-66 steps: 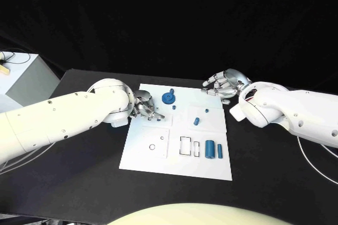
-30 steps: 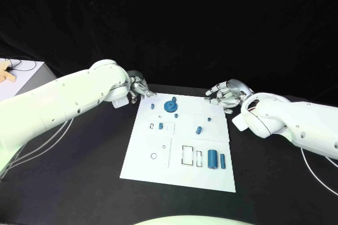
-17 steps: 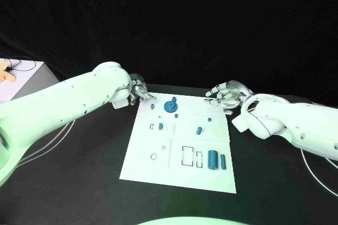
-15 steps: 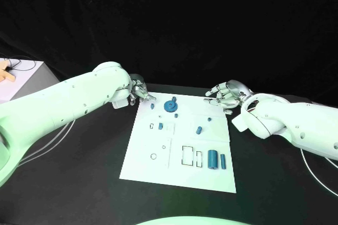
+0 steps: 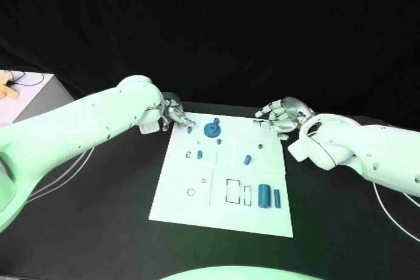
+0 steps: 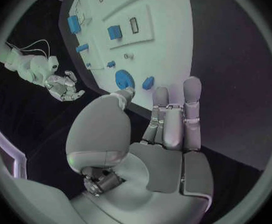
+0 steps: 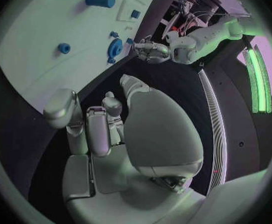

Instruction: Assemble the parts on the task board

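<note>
— Where's everything sitting?

— Task board (image 5: 179, 198) lies mid-worktop (image 5: 105, 231). My left hand (image 5: 173, 117) hovers off its far corner, fingers (image 6: 192, 92) apart, empty, probably lining up on the nearest small blue part (image 5: 211, 131).

— And the right?

— Right hand (image 5: 281, 116) idles clear, fingers loosely apart, holding nothing. Small blue parts (image 5: 263, 197) wait loose.

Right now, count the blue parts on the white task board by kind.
Round blue gear: 1
Long blue cylinders: 2
Small blue pieces: 6
Total: 9
</note>
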